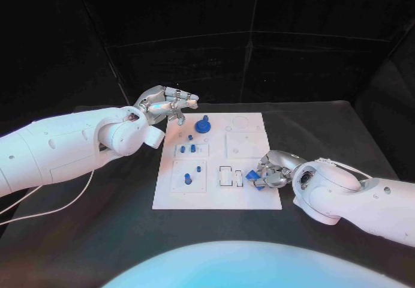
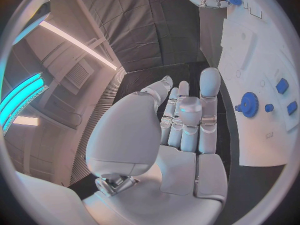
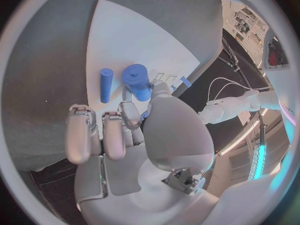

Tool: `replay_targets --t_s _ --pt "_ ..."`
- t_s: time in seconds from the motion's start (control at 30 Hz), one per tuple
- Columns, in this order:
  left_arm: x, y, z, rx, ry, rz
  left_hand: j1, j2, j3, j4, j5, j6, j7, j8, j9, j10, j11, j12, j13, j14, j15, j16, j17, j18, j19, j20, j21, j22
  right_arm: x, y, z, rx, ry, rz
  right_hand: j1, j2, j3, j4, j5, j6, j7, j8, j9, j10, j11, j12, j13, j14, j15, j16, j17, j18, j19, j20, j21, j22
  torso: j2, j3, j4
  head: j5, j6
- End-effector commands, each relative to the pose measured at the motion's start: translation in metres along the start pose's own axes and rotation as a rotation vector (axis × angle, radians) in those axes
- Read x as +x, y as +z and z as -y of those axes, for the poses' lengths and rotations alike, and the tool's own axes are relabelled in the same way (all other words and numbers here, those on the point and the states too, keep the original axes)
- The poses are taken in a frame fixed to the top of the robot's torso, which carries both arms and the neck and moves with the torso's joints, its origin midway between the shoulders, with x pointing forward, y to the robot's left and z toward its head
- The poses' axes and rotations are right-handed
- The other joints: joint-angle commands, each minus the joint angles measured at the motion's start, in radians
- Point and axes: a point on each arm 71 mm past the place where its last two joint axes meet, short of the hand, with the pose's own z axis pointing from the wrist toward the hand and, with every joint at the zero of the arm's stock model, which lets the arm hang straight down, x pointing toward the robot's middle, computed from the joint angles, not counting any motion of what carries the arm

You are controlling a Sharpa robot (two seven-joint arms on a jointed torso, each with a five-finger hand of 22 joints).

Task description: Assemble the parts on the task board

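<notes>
Black table point(image 1: 104, 234) carries the flat white rectangular task board point(image 1: 216, 201), studded with small blue plastic parts, a toothed blue gear point(image 1: 203, 125) near its far edge. Right hand point(image 1: 270, 171) grips a blue cylindrical part point(image 1: 252, 175) over the board's near right side; left hand point(image 1: 166, 101) hovers released beyond its far left corner.

Two white arms, smooth rounded glossy shells, bulbous wrist housings. Left arm point(image 1: 65, 150) has small dark dots on the shell and a thin white cable trailing under it. Right arm point(image 1: 363, 198) carries a thin white cable over the wrist. Left hand point(image 1: 166, 102) and right hand point(image 1: 272, 171) silver metal, segmented fingers, pale pads.
</notes>
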Motion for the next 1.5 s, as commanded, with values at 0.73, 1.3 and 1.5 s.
replay_targets --t_s 0.73,1.3,1.5 --pt "0.003 0.001 0.001 0.001 -0.011 -0.016 0.0 0.008 -0.004 0.0 -0.001 -0.008 0.001 0.002 0.0 -0.011 0.0 0.006 0.002 -0.008 0.002 0.002 -0.002 0.012 -0.004 0.006 -0.005 -0.002 0.003 0.002 -0.037 -0.087 0.157 0.033 -0.034 0.016 -0.01 0.026 -0.049 0.025 -0.005 0.003 0.01 0.016 -0.005 0.001 0.008 0.069 -0.01 0.004 0.085 -0.006 0.005 -0.008 0.005 0.049 0.003 0.0012 0.0014 0.007 0.002" --pt "0.005 0.001 0.001 -0.005 -0.013 -0.025 0.0 0.008 -0.004 0.0 -0.001 -0.008 0.001 0.002 0.0 -0.011 0.0 0.006 0.002 -0.008 0.002 0.002 -0.002 0.012 -0.004 0.006 -0.005 -0.002 0.01 0.018 -0.049 -0.067 0.121 0.013 -0.087 0.048 -0.037 0.026 -0.188 0.05 -0.013 0.005 0.017 0.041 -0.011 0.025 0.036 0.07 -0.014 0.005 0.087 -0.008 0.009 -0.01 0.009 0.057 0.002 -0.0003 0.0008 0.008 0.0" --pt "0.005 0.002 0.001 -0.006 -0.014 -0.028 0.0 0.008 -0.004 0.0 -0.001 -0.008 0.001 0.002 0.0 -0.011 0.0 0.006 0.002 -0.008 0.002 0.002 -0.002 0.012 -0.004 0.006 -0.005 -0.002 0.011 0.022 -0.054 -0.066 0.104 0.007 -0.114 0.056 -0.06 0.026 -0.29 0.055 -0.015 0.006 0.022 0.043 -0.012 0.024 0.04 0.07 -0.016 0.005 0.087 -0.008 0.009 -0.012 0.009 0.057 0.002 0.0003 0.0012 0.006 0.0"
